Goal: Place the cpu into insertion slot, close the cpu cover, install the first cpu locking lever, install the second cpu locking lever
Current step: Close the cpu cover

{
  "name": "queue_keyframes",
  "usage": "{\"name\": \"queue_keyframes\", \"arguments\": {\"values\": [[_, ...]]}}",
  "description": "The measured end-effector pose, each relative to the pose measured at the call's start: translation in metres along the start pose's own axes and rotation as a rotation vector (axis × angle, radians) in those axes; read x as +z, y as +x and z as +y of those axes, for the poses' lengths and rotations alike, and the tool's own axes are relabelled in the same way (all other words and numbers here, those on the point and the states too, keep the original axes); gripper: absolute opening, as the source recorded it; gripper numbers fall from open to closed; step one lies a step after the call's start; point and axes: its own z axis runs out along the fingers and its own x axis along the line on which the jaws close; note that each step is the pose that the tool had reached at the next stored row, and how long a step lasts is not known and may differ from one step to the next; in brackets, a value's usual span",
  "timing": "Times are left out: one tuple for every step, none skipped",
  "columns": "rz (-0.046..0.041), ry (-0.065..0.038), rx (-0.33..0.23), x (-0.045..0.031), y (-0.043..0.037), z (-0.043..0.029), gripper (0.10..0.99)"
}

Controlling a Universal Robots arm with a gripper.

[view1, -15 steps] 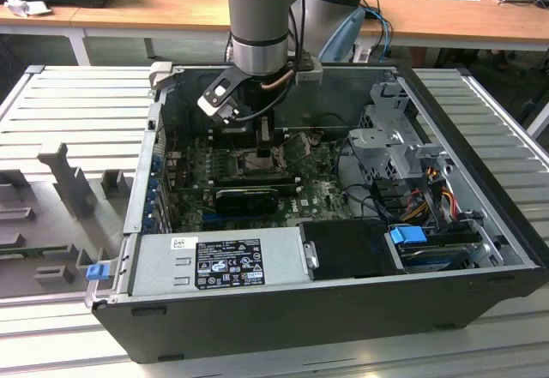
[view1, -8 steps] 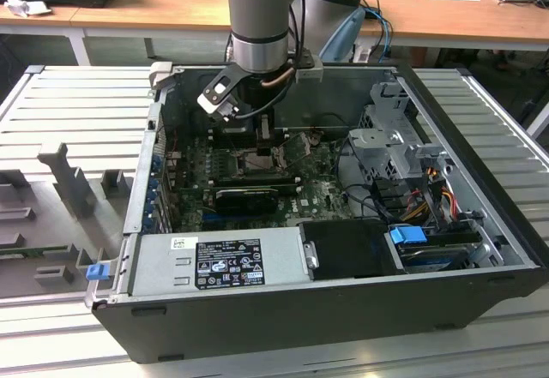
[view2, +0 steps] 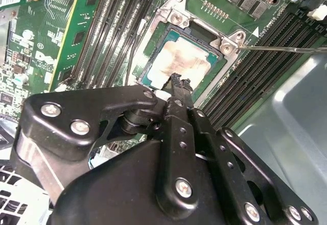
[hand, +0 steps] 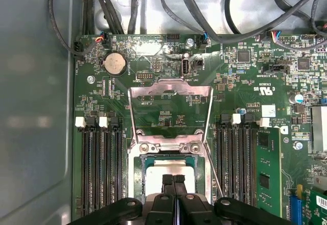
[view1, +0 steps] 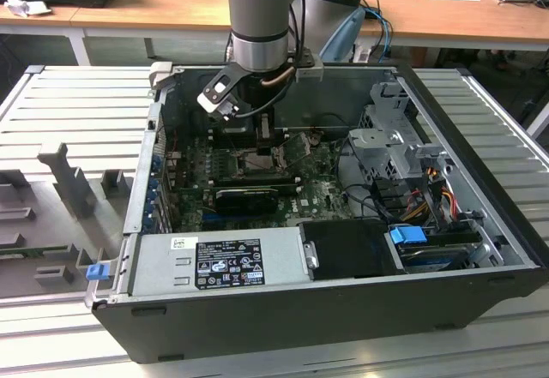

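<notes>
The cpu [view2: 179, 59] lies flat in the insertion slot [view2: 203, 31] on the green motherboard, its silver face smeared with pale residue. In the first wrist view the cpu [hand: 156, 175] sits under the swung-open cpu cover [hand: 171, 88], a silvery frame standing up from its hinge. My gripper [view2: 179, 81] is shut, its black fingertips [hand: 168, 180] pressed together just over the chip's near edge, with nothing seen between them. A thin locking lever [view2: 276, 47] sticks out beside the socket, seen also as a lever [hand: 213, 171] along the socket's side. In the exterior view the gripper [view1: 254, 135] hangs inside the case over the socket [view1: 257, 162].
Black memory slots [hand: 97, 169] flank the socket on both sides. A long black card [view1: 244, 196] lies in front of it, a power supply [view1: 219, 262] fills the case's front, and a drive cage [view1: 395, 147] with cables stands at the exterior view's right. Case walls [view1: 141, 172] surround everything.
</notes>
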Motion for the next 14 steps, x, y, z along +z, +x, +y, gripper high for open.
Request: {"name": "queue_keyframes", "arguments": {"values": [[0.0000, 0.000, 0.000, -0.0001, 0.0000, 0.0000, 0.106], [0.0000, 0.000, 0.000, -0.0003, 0.0000, 0.0000, 0.106], [0.0000, 0.000, 0.000, -0.0005, 0.0000, 0.0000, 0.106], [0.0000, 0.000, 0.000, -0.0006, 0.0000, 0.0000, 0.106], [-0.0002, 0.000, 0.000, -0.0012, 0.0000, 0.0001, 0.106], [-0.0002, 0.000, 0.000, -0.0016, 0.0000, 0.0001, 0.106], [-0.0001, 0.000, 0.000, -0.0023, 0.0000, 0.0002, 0.106], [0.0000, 0.000, 0.000, -0.0039, 0.0000, 0.0003, 0.106], [-0.0001, 0.000, 0.000, -0.0051, 0.0000, 0.0004, 0.106], [0.0000, 0.000, 0.000, -0.0062, 0.0001, 0.0005, 0.106], [0.0000, 0.000, 0.000, -0.0069, 0.0001, 0.0005, 0.106], [-0.0001, 0.000, 0.000, -0.0075, 0.0001, 0.0006, 0.106], [0.0000, 0.000, 0.000, -0.0081, 0.0001, 0.0006, 0.106], [0.0000, 0.000, 0.000, -0.0086, 0.0001, 0.0007, 0.106]]}}
